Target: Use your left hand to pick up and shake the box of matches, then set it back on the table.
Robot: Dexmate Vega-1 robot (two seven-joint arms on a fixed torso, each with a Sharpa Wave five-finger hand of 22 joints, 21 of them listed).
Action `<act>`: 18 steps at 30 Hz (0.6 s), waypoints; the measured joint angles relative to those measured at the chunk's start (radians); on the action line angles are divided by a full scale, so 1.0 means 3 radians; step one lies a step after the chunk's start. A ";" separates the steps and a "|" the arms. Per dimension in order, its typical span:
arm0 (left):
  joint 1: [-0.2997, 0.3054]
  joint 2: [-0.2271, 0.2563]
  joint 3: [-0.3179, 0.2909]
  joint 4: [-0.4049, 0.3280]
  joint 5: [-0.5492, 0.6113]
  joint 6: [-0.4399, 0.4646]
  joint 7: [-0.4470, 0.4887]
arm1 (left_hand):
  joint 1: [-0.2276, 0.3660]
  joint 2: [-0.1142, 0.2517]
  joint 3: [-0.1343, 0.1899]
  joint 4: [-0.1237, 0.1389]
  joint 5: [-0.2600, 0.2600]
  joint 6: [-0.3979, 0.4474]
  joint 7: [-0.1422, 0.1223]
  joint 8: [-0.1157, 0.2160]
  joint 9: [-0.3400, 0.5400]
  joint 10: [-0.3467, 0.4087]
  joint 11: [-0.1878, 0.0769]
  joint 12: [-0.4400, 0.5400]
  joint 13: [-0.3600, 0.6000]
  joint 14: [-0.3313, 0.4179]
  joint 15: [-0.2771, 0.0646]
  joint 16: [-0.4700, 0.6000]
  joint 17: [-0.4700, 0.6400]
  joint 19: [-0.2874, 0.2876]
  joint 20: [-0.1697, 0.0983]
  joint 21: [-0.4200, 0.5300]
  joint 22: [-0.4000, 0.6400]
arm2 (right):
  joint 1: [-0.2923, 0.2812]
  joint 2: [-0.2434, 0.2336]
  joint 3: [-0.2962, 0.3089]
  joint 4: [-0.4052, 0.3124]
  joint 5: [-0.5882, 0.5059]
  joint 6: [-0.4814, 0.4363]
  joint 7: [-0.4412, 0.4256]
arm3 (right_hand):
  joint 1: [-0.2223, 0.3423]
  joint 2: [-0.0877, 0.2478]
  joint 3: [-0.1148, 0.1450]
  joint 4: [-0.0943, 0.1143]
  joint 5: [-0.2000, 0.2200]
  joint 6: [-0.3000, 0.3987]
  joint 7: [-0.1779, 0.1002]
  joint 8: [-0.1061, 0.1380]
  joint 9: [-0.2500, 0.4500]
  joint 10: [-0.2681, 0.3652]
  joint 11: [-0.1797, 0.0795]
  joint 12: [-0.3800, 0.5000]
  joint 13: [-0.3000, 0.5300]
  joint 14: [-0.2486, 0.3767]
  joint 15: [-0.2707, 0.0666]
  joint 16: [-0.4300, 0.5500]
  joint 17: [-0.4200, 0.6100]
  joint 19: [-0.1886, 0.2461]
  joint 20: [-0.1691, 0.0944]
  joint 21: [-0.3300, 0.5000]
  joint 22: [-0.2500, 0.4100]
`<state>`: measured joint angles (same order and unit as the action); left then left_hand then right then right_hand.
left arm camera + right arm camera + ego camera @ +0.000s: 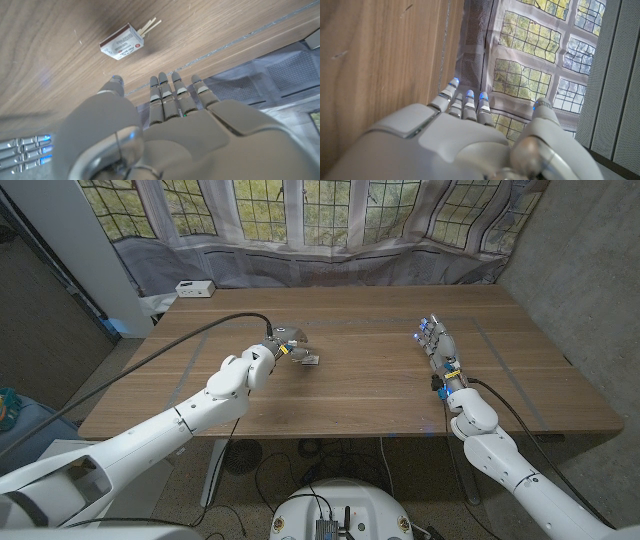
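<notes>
Your left hand (170, 125) is open, empty, just short of the matchbox (122, 43). Matches poke out one end; grip its long sides, clear of that end.

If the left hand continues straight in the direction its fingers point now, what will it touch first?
Probably the box of matches lying on the table: it sits just ahead of the open left hand, slightly toward the thumb side. Depth is unclear.
</notes>
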<state>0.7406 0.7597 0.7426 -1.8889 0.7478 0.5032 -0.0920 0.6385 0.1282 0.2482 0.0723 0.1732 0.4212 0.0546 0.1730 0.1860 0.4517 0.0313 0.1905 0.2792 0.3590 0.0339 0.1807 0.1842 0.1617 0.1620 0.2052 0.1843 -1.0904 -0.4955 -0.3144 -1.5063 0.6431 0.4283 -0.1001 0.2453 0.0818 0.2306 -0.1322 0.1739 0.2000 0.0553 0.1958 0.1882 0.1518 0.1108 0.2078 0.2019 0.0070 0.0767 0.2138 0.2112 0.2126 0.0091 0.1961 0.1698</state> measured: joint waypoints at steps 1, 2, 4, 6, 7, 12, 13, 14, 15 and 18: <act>0.0008 0.0001 -0.0008 -0.0004 -0.0018 -0.0001 0.0020 | -0.0062 -0.0016 -0.0024 0.0024 0.0000 -0.0083 0.0024 0.0000 -0.0001 -0.0070 0.0035 -0.0007 -0.0012 -0.0044 0.0018 0.0000 0.0000 0.0000 0.0000 0.0000 0.0000 | 0.0000 0.0001 -0.0001 -0.0001 -0.0001 0.0000 -0.0001 | 0.0000 0.0000 0.0000 0.0000 0.0000 0.0000 0.0000 0.0000 0.0000 0.0000 0.0000 0.0000 0.0000 0.0000 0.0000 0.0000 0.0000 0.0000 0.0000 0.0000 0.0000; 0.0061 0.0009 -0.0067 -0.0029 -0.0084 -0.0014 0.0098 | -0.0120 -0.0029 -0.0047 0.0047 0.0000 -0.0169 0.0043 0.0000 0.0000 -0.0129 0.0071 -0.0007 -0.0024 -0.0090 0.0038 0.0000 0.0000 0.0000 0.0000 0.0000 0.0000 | 0.0000 0.0003 -0.0004 -0.0004 -0.0004 0.0000 -0.0004 | 0.0000 0.0000 0.0000 0.0000 0.0000 0.0000 0.0000 0.0000 0.0000 0.0000 0.0000 0.0000 0.0000 0.0000 0.0000 0.0000 0.0000 0.0000 0.0000 0.0000 0.0000; 0.0120 0.0017 -0.0133 -0.0053 -0.0180 -0.0048 0.0195 | -0.0218 -0.0048 -0.0085 0.0085 0.0000 -0.0329 0.0066 -0.0023 -0.0001 -0.0218 0.0125 -0.0007 -0.0046 -0.0167 0.0070 0.0000 0.0000 -0.0016 -0.0009 0.0000 -0.0004 | -0.0001 0.0004 -0.0007 -0.0007 -0.0008 0.0001 -0.0007 | 0.0000 0.0000 0.0000 0.0000 0.0000 0.0000 0.0000 0.0000 0.0000 0.0000 0.0000 0.0000 0.0000 0.0000 0.0000 0.0000 0.0000 0.0000 0.0000 0.0000 0.0000; 0.0176 0.0024 -0.0199 -0.0072 -0.0269 -0.0083 0.0281 | -0.0287 -0.0071 -0.0116 0.0116 0.0000 -0.0475 0.0078 -0.0023 -0.0014 -0.0298 0.0160 -0.0007 -0.0062 -0.0235 0.0102 0.0000 0.0000 -0.0017 -0.0008 0.0000 -0.0009 | -0.0002 0.0006 -0.0011 -0.0012 -0.0015 0.0001 -0.0011 | 0.0000 0.0000 0.0000 0.0000 0.0000 0.0000 0.0000 0.0000 0.0000 0.0000 0.0000 0.0000 0.0000 0.0000 0.0000 0.0000 0.0000 0.0000 0.0000 0.0000 0.0000; 0.0223 0.0025 -0.0253 -0.0087 -0.0347 -0.0116 0.0359 | -0.0331 -0.0074 -0.0129 0.0129 0.0000 -0.0535 0.0082 -0.0023 -0.0016 -0.0326 0.0170 -0.0007 -0.0067 -0.0254 0.0121 0.0000 0.0000 -0.0017 -0.0008 0.0000 -0.0010 | -0.0003 0.0006 -0.0013 -0.0015 -0.0019 0.0001 -0.0013 | 0.0000 0.0000 0.0000 0.0000 0.0000 0.0000 0.0000 0.0000 0.0000 0.0000 0.0000 0.0000 0.0000 0.0000 0.0000 0.0000 0.0000 0.0000 0.0000 0.0000 0.0000; 0.0398 0.0025 -0.0471 -0.0112 -0.0690 -0.0291 0.0640 | -0.0414 -0.0090 -0.0167 0.0166 0.0016 -0.0704 0.0079 -0.0023 -0.0016 -0.0441 0.0229 -0.0022 -0.0096 -0.0367 0.0163 0.0000 0.0000 -0.0017 -0.0008 0.0000 -0.0010 | -0.0004 0.0006 -0.0021 -0.0030 -0.0034 0.0002 -0.0018 | 0.0000 0.0000 0.0000 0.0000 0.0000 0.0000 0.0000 0.0000 0.0000 0.0000 0.0000 0.0000 0.0000 0.0000 0.0000 0.0000 0.0000 0.0000 0.0000 0.0000 0.0000; 0.0429 0.0023 -0.0512 -0.0113 -0.0757 -0.0332 0.0685 | -0.0437 -0.0112 -0.0174 0.0174 0.0016 -0.0710 0.0074 -0.0023 -0.0016 -0.0441 0.0229 -0.0022 -0.0096 -0.0370 0.0167 0.0000 0.0000 -0.0017 -0.0008 0.0000 -0.0010 | -0.0004 0.0006 -0.0021 -0.0033 -0.0037 0.0002 -0.0019 | 0.0000 0.0000 0.0000 0.0000 0.0000 0.0000 0.0000 0.0000 0.0000 0.0000 0.0000 0.0000 0.0000 0.0000 0.0000 0.0000 0.0000 0.0000 0.0000 0.0000 0.0000; 0.0474 0.0021 -0.0572 -0.0112 -0.0793 -0.0354 0.0709 | -0.0442 -0.0114 -0.0174 0.0174 0.0016 -0.0710 0.0074 -0.0023 -0.0016 -0.0452 0.0240 -0.0022 -0.0096 -0.0370 0.0167 0.0000 0.0000 -0.0017 -0.0008 0.0000 -0.0010 | -0.0004 0.0006 -0.0022 -0.0035 -0.0040 0.0003 -0.0019 | 0.0000 0.0000 0.0000 0.0000 0.0000 0.0000 0.0000 0.0000 0.0000 0.0000 0.0000 0.0000 0.0000 0.0000 0.0000 0.0000 0.0000 0.0000 0.0000 0.0000 0.0000; 0.0484 0.0021 -0.0585 -0.0113 -0.0881 -0.0405 0.0760 | -0.0453 -0.0102 -0.0174 0.0174 0.0016 -0.0710 0.0074 -0.0023 -0.0016 -0.0459 0.0247 -0.0022 -0.0096 -0.0377 0.0174 0.0000 0.0000 -0.0017 -0.0008 0.0000 -0.0010 | -0.0004 0.0006 -0.0023 -0.0037 -0.0042 0.0003 -0.0019 | 0.0000 0.0000 0.0000 0.0000 0.0000 0.0000 0.0000 0.0000 0.0000 0.0000 0.0000 0.0000 0.0000 0.0000 0.0000 0.0000 0.0000 0.0000 0.0000 0.0000 0.0000; 0.0589 0.0017 -0.0727 -0.0105 -0.1131 -0.0561 0.0887 | -0.0484 -0.0107 -0.0185 0.0185 0.0016 -0.0709 0.0074 -0.0023 -0.0016 -0.0473 0.0261 -0.0022 -0.0099 -0.0398 0.0195 0.0000 0.0000 -0.0017 -0.0008 0.0000 -0.0010 | -0.0001 0.0006 -0.0028 -0.0043 -0.0050 0.0004 -0.0020 | 0.0000 0.0000 0.0000 0.0000 0.0000 0.0000 0.0000 0.0000 0.0000 0.0000 0.0000 0.0000 0.0000 0.0000 0.0000 0.0000 0.0000 0.0000 0.0000 0.0000 0.0000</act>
<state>0.9173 0.7648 0.5246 -1.9203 0.4085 0.3348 0.1739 0.4934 0.0962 0.1928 0.1277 0.1780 0.2084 0.0767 0.1662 0.1812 0.3100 0.1094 0.1839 0.2495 0.2394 0.0923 0.1807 0.1841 0.1566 0.1596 0.2052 0.1813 -1.0908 -0.4938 -0.3229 -1.5191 0.6280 0.4294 -0.1061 0.2453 0.0818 0.2306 -0.1322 0.1740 0.2000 0.0553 0.1958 0.1883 0.1518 0.1108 0.2079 0.2019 0.0069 0.0767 0.2138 0.2112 0.2126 0.0090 0.1961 0.1698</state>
